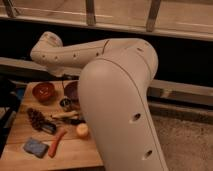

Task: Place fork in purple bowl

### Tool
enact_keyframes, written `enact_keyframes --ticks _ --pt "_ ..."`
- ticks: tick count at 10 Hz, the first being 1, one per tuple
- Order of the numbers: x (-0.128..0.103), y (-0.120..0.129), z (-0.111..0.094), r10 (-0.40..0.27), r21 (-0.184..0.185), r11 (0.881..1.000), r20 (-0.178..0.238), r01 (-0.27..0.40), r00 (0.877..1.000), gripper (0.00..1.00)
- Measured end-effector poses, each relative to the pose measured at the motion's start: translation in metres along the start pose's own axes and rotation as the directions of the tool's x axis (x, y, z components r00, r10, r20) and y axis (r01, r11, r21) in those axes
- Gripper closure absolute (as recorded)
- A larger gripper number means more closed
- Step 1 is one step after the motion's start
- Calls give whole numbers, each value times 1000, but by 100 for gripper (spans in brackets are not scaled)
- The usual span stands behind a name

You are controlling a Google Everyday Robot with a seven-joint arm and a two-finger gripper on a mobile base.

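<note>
A thin pale fork (pixel 64 115) lies on the wooden table (pixel 20 132), just in front of a small dark metal cup (pixel 65 103). The purple bowl (pixel 71 90) stands at the back of the table, its right side hidden by my white arm. My arm bends at an elbow (pixel 47 50) up on the left and drops towards the back of the table. My gripper (pixel 63 78) is at the end of that drop, just behind the purple bowl, and is mostly hidden. The fork lies free on the table, apart from the gripper.
An orange-red bowl (pixel 43 91) stands left of the purple bowl. A dark pinecone-like thing (pixel 36 118), an orange-red stick (pixel 57 142), a blue sponge (pixel 35 147) and a yellow round thing (pixel 81 130) lie at the front. My big upper arm (pixel 125 110) blocks the right side.
</note>
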Motion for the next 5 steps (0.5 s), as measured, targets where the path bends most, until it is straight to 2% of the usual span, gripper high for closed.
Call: enact_keyframes --ticks 2,5 --pt "5 -7 11 34 -4 999 16 -34 999 100" --pt "24 -26 13 84 -11 996 31 -84 996 100"
